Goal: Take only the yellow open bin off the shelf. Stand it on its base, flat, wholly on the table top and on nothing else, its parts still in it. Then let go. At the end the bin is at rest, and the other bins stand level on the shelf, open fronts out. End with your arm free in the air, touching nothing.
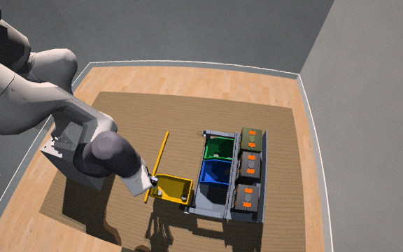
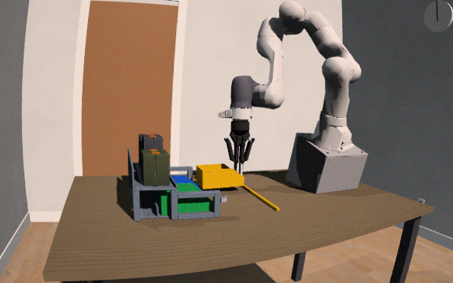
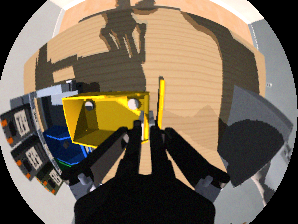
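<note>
The yellow open bin [image 1: 171,189] hangs level just in front of the shelf [image 1: 229,175], a little above the table and clear of the shelf's front edge. Small grey parts lie inside it. My gripper [image 1: 153,180] is shut on the bin's front wall, pointing straight down. In the side view the bin [image 2: 219,177] hangs beside the shelf top with my gripper [image 2: 239,167] at its right end. The wrist view shows the bin [image 3: 107,117] and my fingers pinching its wall. The green bin [image 1: 220,148] and blue bin [image 1: 215,172] stand on the shelf.
A long thin yellow bar [image 1: 157,164] lies on the table, right next to the held bin. Three dark boxes with orange tabs [image 1: 250,169] stand on the shelf's rear row. The robot base [image 2: 329,163] stands at the table's far side.
</note>
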You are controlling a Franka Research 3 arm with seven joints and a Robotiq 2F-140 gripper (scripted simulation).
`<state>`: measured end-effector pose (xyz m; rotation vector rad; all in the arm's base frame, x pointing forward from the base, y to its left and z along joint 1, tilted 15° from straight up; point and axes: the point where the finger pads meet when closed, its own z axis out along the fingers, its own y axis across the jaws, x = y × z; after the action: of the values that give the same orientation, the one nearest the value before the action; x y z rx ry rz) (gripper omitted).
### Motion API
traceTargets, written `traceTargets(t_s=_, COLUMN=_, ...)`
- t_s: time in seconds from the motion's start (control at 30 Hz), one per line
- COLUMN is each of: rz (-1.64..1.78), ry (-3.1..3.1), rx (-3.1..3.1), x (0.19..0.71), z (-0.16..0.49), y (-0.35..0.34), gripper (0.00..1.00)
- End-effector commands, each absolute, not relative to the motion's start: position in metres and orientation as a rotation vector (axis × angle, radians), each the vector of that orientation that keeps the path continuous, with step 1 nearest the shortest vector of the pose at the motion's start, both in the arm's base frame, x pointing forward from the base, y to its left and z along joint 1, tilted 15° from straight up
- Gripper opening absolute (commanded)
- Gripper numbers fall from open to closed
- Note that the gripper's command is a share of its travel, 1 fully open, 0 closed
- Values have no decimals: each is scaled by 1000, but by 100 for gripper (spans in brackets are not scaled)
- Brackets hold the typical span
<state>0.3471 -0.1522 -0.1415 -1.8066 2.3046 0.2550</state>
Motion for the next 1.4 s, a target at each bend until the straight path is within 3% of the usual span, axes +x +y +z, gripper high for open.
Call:
traceTargets(t_s=0.0, rz=239, ry=2304, rx=-1800, x=350, z=-140, y=-154, gripper=0)
traceTargets(t_s=1.37, rz=246, ry=2301, rx=-1807, x=346, z=-160, y=-146, gripper=0)
